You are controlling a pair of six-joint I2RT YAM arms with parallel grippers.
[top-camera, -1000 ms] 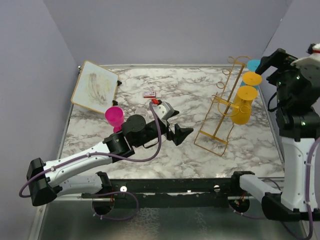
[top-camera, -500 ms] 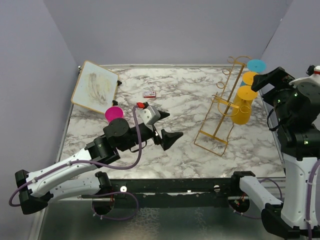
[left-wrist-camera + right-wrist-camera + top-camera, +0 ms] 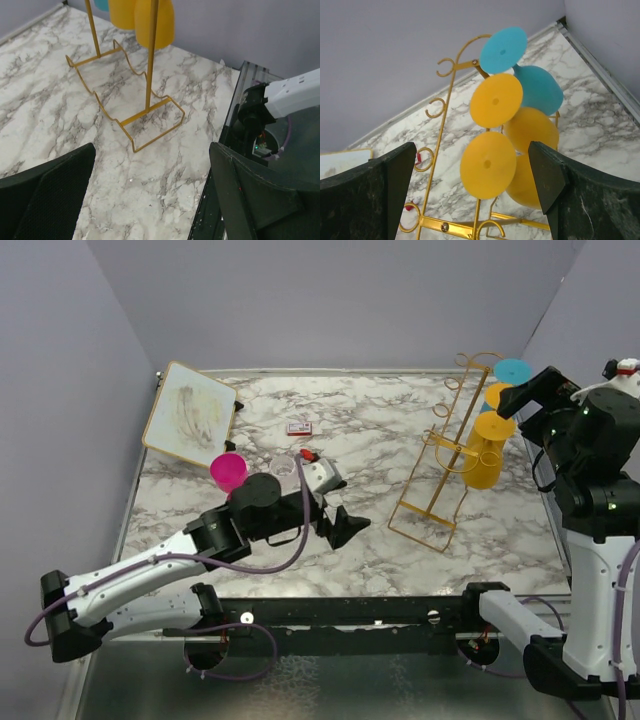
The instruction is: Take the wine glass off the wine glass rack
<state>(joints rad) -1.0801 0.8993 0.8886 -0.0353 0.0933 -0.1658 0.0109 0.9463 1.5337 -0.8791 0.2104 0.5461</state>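
Marble table carries the gold wine glass rack on its right side, slanted so stems can slide out of the loop hooks. Right gripper hovers high beside the rack, jaws spread wide and empty, framing the hanging feet, lined up for a grab, I'd say. Left gripper, equally wide and empty, hovers mid-table, out of the way. Three glasses hang bowl-down: teal wine glass farthest, lower yellow wine glass nearest, the likely target.
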